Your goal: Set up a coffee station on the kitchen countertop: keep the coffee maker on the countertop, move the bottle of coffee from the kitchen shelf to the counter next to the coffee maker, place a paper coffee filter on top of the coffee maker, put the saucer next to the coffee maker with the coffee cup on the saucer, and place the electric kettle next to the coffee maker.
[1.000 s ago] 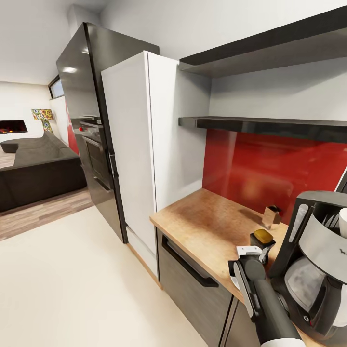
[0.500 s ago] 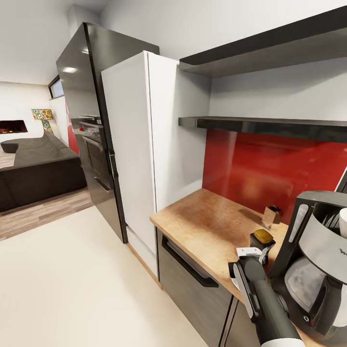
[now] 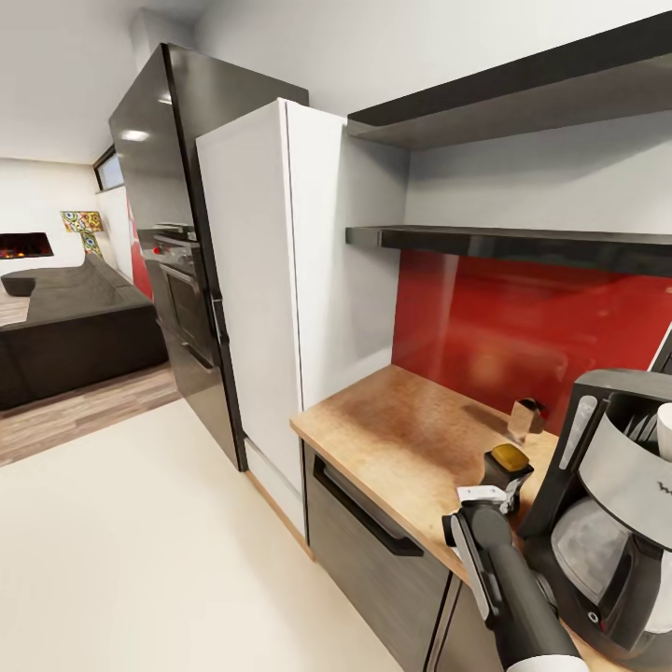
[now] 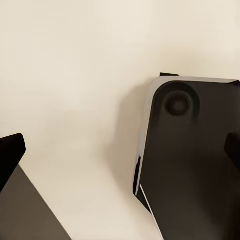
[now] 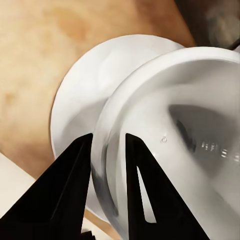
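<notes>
Over the flat round white saucer (image 5: 80, 100), the right gripper (image 5: 107, 145) pinches the white coffee cup's (image 5: 180, 145) rim; next, release gently.

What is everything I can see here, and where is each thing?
coffee maker: one, black with a white band, on the countertop
bottle of coffee: one, dark with a tan cap, beside the coffee maker
saucer: one, white, on the countertop
coffee cup: one, white, over the saucer
kitchen shelf: one, dark, above the red backsplash
upper board: one, dark, thicker, higher on the wall
fridge: one, black, beside the white cabinet
sofa: one, dark, far room
right gripper: black, closed on the cup's wall
left gripper: black, open, above the pale floor
</notes>
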`<state>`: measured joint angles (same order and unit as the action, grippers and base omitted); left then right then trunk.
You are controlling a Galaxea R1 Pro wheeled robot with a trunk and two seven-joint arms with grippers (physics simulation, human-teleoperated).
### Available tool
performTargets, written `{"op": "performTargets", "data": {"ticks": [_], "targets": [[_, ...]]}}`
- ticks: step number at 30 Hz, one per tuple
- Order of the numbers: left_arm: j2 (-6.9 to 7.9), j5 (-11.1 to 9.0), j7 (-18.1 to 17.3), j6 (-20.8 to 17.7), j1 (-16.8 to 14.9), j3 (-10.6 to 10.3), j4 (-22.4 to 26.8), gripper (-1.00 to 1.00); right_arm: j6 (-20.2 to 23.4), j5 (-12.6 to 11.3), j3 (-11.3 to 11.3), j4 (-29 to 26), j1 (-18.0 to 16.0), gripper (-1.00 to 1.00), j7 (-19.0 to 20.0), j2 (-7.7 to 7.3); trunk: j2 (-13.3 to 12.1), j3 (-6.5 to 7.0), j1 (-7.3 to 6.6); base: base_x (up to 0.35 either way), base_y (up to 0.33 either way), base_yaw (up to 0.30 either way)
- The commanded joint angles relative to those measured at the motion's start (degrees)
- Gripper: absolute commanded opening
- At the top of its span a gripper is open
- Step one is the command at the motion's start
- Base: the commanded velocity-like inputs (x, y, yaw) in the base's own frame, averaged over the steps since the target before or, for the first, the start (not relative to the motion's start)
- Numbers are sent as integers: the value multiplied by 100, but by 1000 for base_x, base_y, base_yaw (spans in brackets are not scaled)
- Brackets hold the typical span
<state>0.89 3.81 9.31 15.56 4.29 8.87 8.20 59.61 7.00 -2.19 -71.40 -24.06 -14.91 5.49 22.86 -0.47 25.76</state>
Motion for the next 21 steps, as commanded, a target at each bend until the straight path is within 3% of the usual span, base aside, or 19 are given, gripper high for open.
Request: {"op": "performTargets", "data": {"ticks": [1, 18, 19, 21], "targets": [[-2, 41, 9, 9, 4, 32, 6, 100, 27, 57, -9, -1, -3, -100, 41, 5, 7, -5, 3, 0, 0, 0], [-9, 41, 4, 15, 2, 36, 6, 100, 24, 62, -9, 3, -3, -100, 41, 5, 7, -5, 3, 4, 0, 0], [-9, 41, 3, 17, 3, 36, 6, 100, 24, 63, -9, 3, -3, 100, 41, 5, 7, -5, 3, 0, 0, 0], [-9, 41, 3, 17, 5, 32, 6, 100, 24, 59, -9, 3, -3, 100, 41, 5, 7, -5, 3, 0, 0, 0]]}}
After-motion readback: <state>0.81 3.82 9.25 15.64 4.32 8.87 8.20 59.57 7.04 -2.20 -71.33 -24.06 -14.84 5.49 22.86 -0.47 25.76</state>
